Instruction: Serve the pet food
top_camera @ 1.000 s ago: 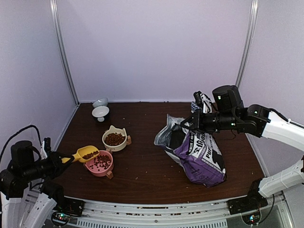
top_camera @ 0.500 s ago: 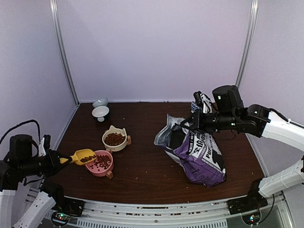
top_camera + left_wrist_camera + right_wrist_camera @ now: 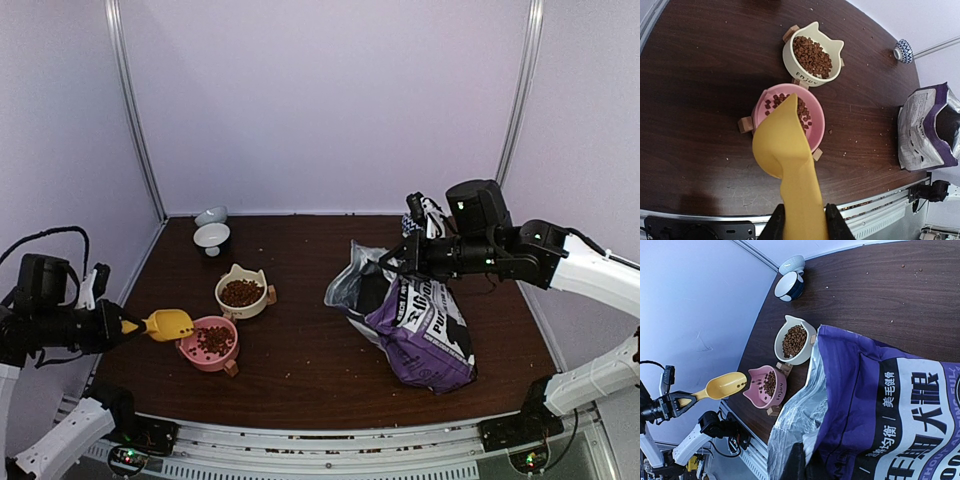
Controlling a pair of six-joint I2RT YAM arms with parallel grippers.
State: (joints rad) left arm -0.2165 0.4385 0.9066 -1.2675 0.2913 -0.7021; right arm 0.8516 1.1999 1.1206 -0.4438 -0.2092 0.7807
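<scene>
Left gripper [image 3: 800, 226] pinches yellow scoop [image 3: 784, 150] at pink bowl [image 3: 758, 111] holding kibble [image 3: 805, 117]; right gripper [image 3: 400, 262] clamped on purple bag [image 3: 432, 335].

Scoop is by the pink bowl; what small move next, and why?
Probably swing the left gripper with its yellow scoop across to the purple bag for a refill. The scoop looks empty at the pink bowl rim, that bowl's pet food sits shallower than the cream bowl's, and the right gripper holds the bag's mouth open.
</scene>
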